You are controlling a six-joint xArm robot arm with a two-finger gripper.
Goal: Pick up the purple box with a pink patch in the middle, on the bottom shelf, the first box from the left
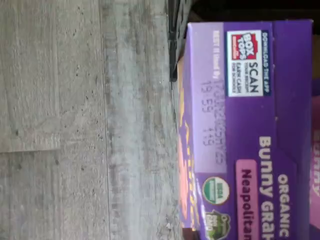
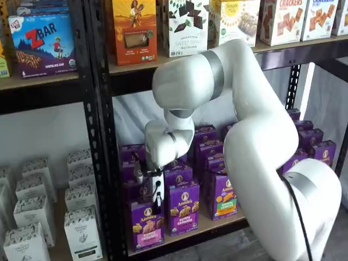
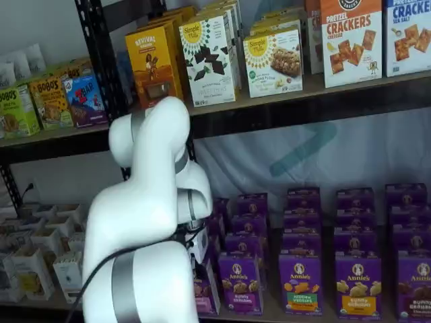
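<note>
The purple box (image 2: 145, 225) with a pale pink panel stands upright at the front left of the bottom shelf (image 2: 231, 219). My gripper (image 2: 153, 197) is down low beside it, black fingers pointing down; no clear gap between them shows. In the wrist view the box's purple top (image 1: 250, 130) is close, with a Box Tops patch and a pink "Neapolitan" label. In a shelf view my white arm covers most of the box (image 3: 205, 296); the gripper is partly hidden there.
A purple carton picturing yellow-brown snacks (image 2: 183, 209) stands right beside the box, then one with an orange-green panel (image 2: 222, 198). More purple cartons fill the rows behind. A black perforated upright (image 2: 106, 163) is close on the left, with white cartons (image 2: 81, 234) beyond it. Grey wood floor (image 1: 85, 125) lies below.
</note>
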